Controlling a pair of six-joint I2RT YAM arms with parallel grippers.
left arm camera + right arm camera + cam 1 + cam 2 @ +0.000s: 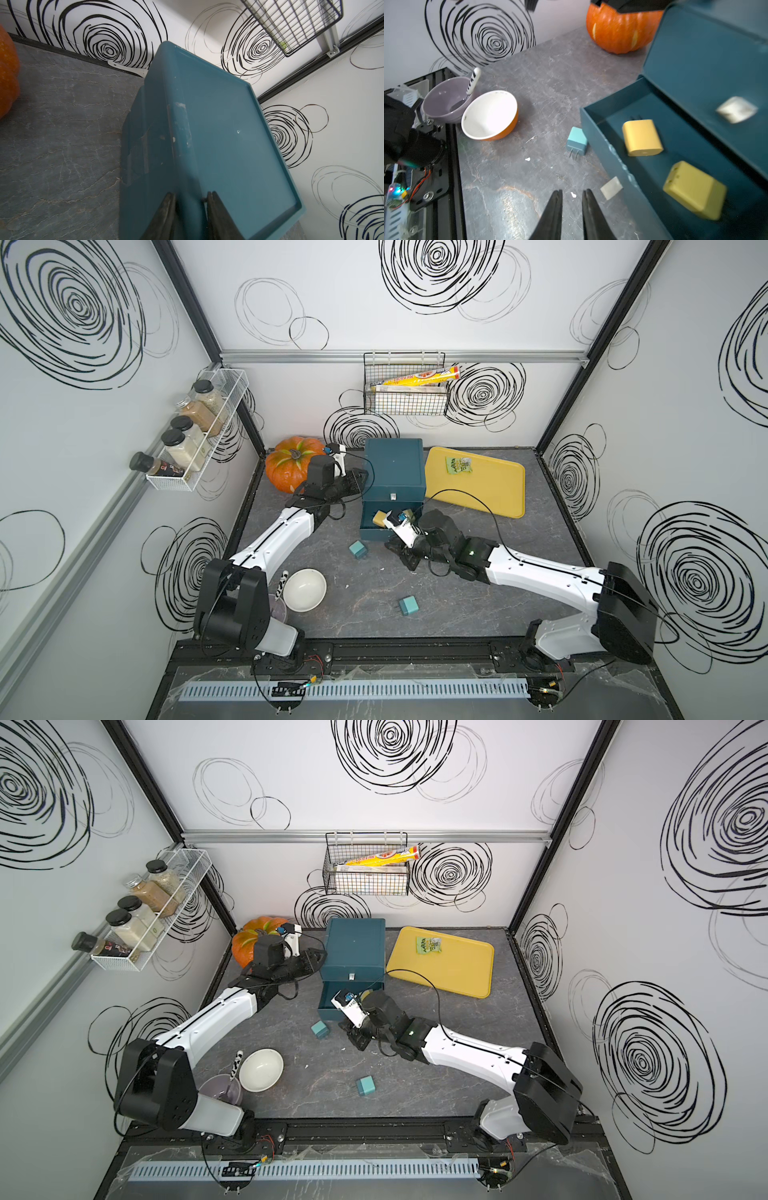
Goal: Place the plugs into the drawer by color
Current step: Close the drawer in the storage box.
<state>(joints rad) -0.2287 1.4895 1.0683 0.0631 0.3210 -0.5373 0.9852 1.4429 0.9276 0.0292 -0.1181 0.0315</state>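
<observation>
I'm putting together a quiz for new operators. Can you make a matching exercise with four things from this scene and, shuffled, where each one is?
Things:
1 yellow plugs
2 teal plugs
3 green packet
4 spoon

Places:
A on the yellow tray
B in the purple bowl
C in the open drawer of the cabinet
D on the table

Pairs: 1-C, 2-D, 3-A, 4-B

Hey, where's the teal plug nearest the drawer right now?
In both top views the teal plug lies on the tabletop just off the open drawer's left front corner.
</observation>
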